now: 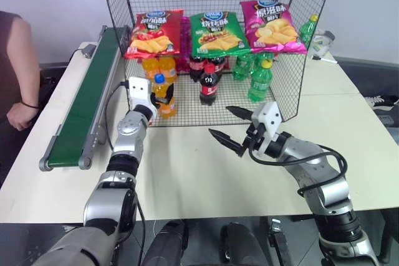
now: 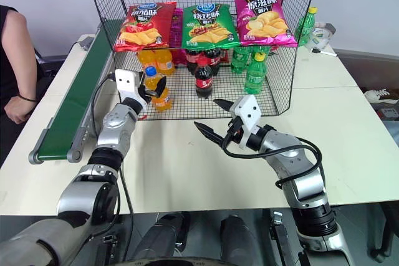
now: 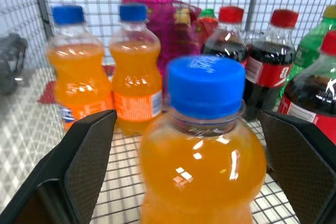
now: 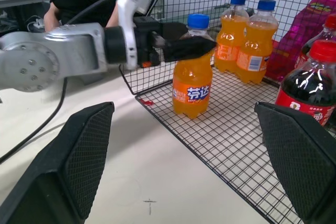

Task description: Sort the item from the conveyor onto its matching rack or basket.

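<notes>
Now left gripper (image 4: 191, 46) level, jaws wide around upright orange soda bottle (image 4: 191, 85).

Orange soda bottle (image 4: 192, 74) upright in rack (image 1: 287, 60)

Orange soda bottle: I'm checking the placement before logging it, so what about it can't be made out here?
- Orange soda bottle: its base and label are cut off by the left wrist view's lower edge.
- Head views: the left gripper covers part of the bottle, hiding any gap between fingers and bottle.
- Wire rack: its top is cut off by the frame edge.
</notes>
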Controlling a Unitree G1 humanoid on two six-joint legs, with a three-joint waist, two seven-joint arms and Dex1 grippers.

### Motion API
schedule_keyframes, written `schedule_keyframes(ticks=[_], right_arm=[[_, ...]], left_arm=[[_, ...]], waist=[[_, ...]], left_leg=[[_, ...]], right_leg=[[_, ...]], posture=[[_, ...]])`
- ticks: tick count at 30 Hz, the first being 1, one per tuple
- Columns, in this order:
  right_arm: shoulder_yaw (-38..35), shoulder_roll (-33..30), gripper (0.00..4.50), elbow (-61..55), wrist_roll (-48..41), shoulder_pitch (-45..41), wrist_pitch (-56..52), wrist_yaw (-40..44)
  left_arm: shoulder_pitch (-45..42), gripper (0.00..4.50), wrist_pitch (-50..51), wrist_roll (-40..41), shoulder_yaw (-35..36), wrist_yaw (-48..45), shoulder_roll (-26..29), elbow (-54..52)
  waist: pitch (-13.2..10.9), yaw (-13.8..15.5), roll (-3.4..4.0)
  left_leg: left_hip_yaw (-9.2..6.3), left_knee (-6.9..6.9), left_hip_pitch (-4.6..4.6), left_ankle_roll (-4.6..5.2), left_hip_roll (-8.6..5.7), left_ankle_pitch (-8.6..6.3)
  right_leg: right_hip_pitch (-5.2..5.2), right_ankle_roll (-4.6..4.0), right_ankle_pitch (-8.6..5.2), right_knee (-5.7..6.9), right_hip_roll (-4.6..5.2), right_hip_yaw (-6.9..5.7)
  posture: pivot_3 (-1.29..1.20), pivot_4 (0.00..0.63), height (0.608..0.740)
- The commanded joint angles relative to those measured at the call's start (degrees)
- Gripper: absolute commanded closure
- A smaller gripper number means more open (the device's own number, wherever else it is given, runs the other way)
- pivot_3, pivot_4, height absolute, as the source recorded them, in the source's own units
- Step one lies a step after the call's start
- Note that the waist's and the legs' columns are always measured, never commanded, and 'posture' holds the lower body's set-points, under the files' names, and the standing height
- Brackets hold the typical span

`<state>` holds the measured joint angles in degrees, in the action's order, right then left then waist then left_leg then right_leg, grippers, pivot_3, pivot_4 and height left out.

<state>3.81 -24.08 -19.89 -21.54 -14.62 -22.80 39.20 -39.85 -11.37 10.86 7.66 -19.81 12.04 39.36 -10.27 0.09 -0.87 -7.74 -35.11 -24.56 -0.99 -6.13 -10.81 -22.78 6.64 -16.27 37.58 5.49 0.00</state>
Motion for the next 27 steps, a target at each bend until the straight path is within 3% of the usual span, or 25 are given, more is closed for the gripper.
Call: schedule_keyframes(ticks=[1,5,9,15,19,27], right_arm=[[-1.02,-0.56,0.0,-2.06,-0.86,-0.7,0.6,0.36],[-1.64,-1.17,0.0,-1.79,-0.97,-1.18,0.48,0.81],[-2.97,-2.55,0.0,-0.36,-0.89,-2.25,0.65,1.52],[-5.03,-4.92,0.0,2.66,-0.82,-3.34,1.05,3.02],[-6.27,-6.56,0.0,4.52,-0.76,-3.65,1.24,4.05],[-7.66,-8.14,0.0,6.13,-0.74,-3.09,0.95,4.91]], left_arm=[[3.91,0.01,3.44,1.15,0.8,0.3,1.76,-13.14],[9.94,0.01,12.65,3.91,2.06,-0.48,4.98,-27.26],[18.22,0.01,27.41,10.26,3.36,-7.64,14.3,-41.4],[26.94,0.01,38.71,16.5,8.53,-12.95,24.01,-50.04],[31.13,0.01,40.3,17.52,11.26,-14.59,26.67,-51.86],[34.02,0.01,41.69,17.44,12.1,-15.01,26.93,-54.5]], waist=[[0.0,-0.04,0.0],[0.01,-0.05,0.01],[0.03,-0.76,0.06],[0.03,-0.61,0.1],[0.02,-0.59,0.12],[0.02,-0.6,0.12]], left_leg=[[0.0,0.0,0.01,0.0,0.0,0.0],[-0.01,-0.01,0.02,-0.01,0.01,0.0],[0.0,0.04,0.04,-0.01,0.04,0.0],[-0.01,0.09,0.09,-0.01,0.07,-0.01],[-0.01,0.1,0.09,-0.01,0.06,-0.01],[-0.02,0.13,0.08,-0.01,0.08,-0.02]], right_leg=[[0.0,0.0,0.0,0.0,0.0,0.01],[0.01,-0.01,0.0,0.02,0.01,0.01],[0.0,-0.02,-0.01,0.02,0.04,0.04],[0.02,-0.05,-0.02,0.0,0.06,0.05],[0.02,-0.07,-0.03,-0.05,0.1,0.08],[0.02,-0.23,-0.12,-0.05,0.12,0.13]], posture=[[0.0,0.15,0.74],[0.0,0.15,0.74],[0.0,0.15,0.74],[0.0,0.15,0.74],[0.0,0.15,0.74],[0.0,0.15,0.74]])
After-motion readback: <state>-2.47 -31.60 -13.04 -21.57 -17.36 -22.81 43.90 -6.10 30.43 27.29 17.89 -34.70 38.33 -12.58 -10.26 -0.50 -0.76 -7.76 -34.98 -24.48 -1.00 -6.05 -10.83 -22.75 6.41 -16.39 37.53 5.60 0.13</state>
